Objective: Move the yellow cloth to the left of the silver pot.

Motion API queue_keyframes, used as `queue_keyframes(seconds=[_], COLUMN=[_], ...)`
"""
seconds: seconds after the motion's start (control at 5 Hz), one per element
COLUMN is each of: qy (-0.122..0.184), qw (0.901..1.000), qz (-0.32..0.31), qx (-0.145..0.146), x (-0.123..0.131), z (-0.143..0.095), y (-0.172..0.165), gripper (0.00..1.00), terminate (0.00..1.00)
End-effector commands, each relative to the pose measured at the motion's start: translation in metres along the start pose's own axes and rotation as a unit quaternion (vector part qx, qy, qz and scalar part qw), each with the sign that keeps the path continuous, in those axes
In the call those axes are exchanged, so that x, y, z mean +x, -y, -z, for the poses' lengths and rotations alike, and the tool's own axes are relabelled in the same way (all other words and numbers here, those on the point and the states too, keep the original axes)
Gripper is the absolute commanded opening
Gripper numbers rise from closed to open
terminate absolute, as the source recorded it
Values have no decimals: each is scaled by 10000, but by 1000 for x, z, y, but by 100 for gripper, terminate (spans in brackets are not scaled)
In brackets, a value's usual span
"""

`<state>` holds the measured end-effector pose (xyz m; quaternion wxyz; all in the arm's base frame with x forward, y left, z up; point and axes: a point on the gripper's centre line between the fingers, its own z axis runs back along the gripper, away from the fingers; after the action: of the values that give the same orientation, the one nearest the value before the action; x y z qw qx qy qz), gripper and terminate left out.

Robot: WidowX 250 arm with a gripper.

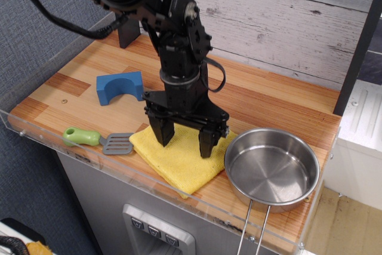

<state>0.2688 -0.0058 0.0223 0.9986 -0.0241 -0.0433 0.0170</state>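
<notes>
The yellow cloth [176, 160] lies flat near the table's front edge, just left of the silver pot [272, 168], whose wire handle sticks out over the front edge. My gripper [183, 141] stands upright over the cloth with its two black fingers spread wide. The fingertips [161, 135] press on or hover just above the cloth's middle; I cannot tell which. The cloth's right edge is close to the pot's rim.
A grey spatula with a green handle [98, 140] lies left of the cloth, its blade next to the cloth's corner. A blue arch block [119, 86] sits behind it. A clear plastic lip [89, 158] runs along the table's front edge. A plank wall stands behind.
</notes>
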Motion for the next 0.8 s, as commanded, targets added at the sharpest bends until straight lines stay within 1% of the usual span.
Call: queue_keyframes(seconds=[0.0,0.2,0.6], qy=[414,551,925], qw=[9990,9982,9952], qz=[134,214,305], qx=[-35,-58,-81], x=[11,14,20], z=[-27,-45,-101], y=[5,9,18], gripper=[100,100,100], terminate=[0,0,0])
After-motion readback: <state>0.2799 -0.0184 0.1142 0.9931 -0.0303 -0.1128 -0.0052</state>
